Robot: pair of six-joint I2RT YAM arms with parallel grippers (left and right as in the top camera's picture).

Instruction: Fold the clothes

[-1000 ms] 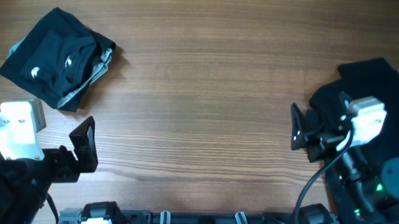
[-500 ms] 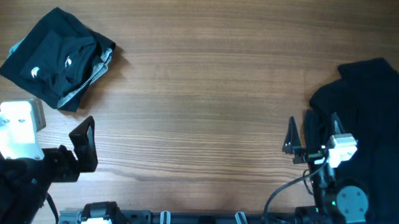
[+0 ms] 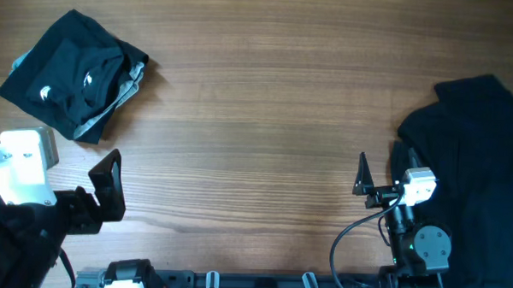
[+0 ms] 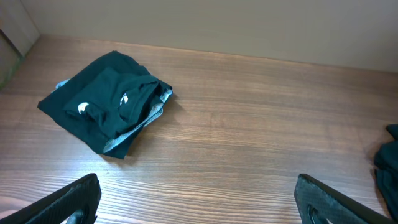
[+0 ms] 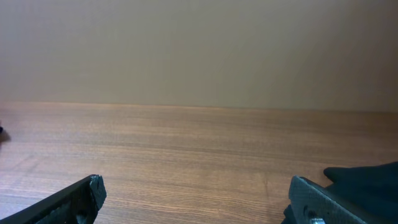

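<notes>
A folded dark teal T-shirt point(image 3: 71, 73) with small white swoosh logos lies at the table's far left; it also shows in the left wrist view point(image 4: 106, 102). A loose heap of black clothes point(image 3: 474, 160) covers the right side; its edge shows in the right wrist view point(image 5: 370, 171) and in the left wrist view point(image 4: 388, 158). My left gripper point(image 3: 101, 190) is open and empty near the front left, well short of the folded shirt point(image 4: 199, 202). My right gripper point(image 3: 382, 172) is open and empty at the heap's left edge, over bare wood point(image 5: 196, 199).
The wooden table point(image 3: 257, 118) runs bare between the folded shirt and the heap. A black rail with clips point(image 3: 251, 285) lines the front edge. A plain beige wall point(image 5: 199, 50) stands beyond the table's far edge.
My right arm has come down lower beside the black heap, toward the front edge and slightly left, with its gripper empty. The left arm and both garments have not moved.
</notes>
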